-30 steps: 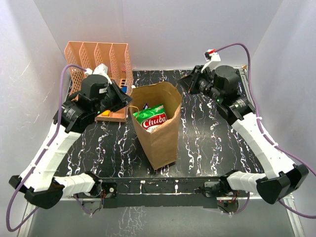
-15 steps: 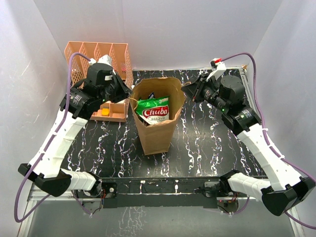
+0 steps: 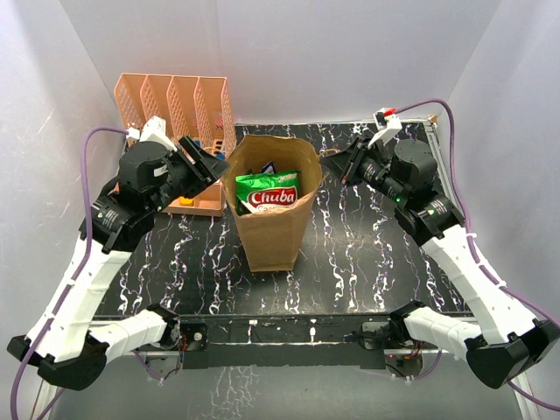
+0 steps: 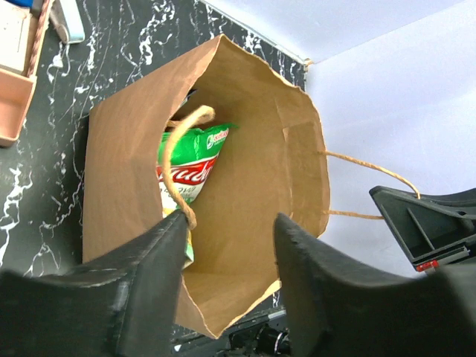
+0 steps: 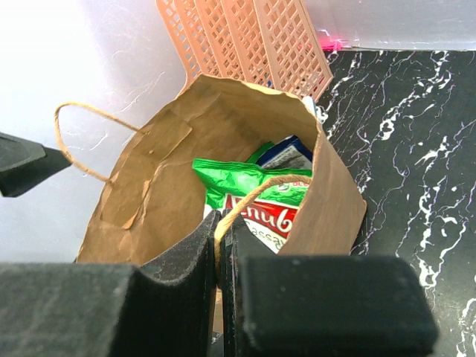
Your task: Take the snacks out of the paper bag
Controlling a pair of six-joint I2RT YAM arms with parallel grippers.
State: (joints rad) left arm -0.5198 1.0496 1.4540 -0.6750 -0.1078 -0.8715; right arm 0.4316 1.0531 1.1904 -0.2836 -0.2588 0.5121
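The paper bag [image 3: 271, 236] stands upright near the middle of the table [image 3: 367, 245], mouth open to the overhead camera. Inside I see the large green snack packet [image 3: 269, 194] leaning against the wall at the bag's 12 o'clock, with a dark blue packet [image 5: 294, 152] tucked behind it. Any other snacks are hidden from me.

My right hand [image 5: 222, 223] sits at the bag's 2 o'clock, above the rim, its fingers pressed together on the twisted handle [image 5: 253, 195]. My left hand [image 4: 232, 230] hovers at the bag's 10 o'clock with its fingers apart and nothing between them. The second handle [image 4: 178, 149] loops just beside one fingertip. The orange file organizer [image 3: 175, 101] stands at the bag's 10 o'clock, beyond my left hand.
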